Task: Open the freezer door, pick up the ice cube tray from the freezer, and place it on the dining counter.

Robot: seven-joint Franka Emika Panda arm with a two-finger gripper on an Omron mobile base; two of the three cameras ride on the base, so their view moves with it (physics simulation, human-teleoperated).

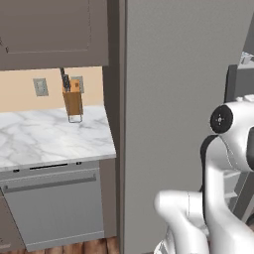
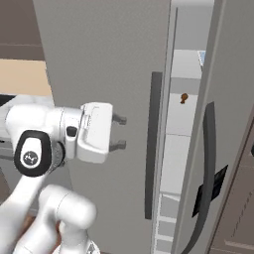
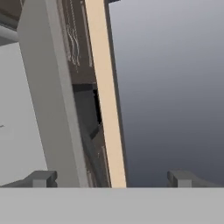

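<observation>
The white arm's two dark fingers (image 2: pixel 120 132) are hanging released, holding nothing, near the tall grey freezer door (image 2: pixel 233 89), which is standing ajar, its long dark curved handle (image 2: pixel 206 173) untouched.

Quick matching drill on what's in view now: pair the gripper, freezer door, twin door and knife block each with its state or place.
1. gripper
2. freezer door
3. twin door
4. knife block

A. on the marble worktop
B. ajar, panel beside its handle
C. closed, straight dark handle
D. open, holding nothing

Pairs: 1-D, 2-B, 3-C, 4-A
</observation>
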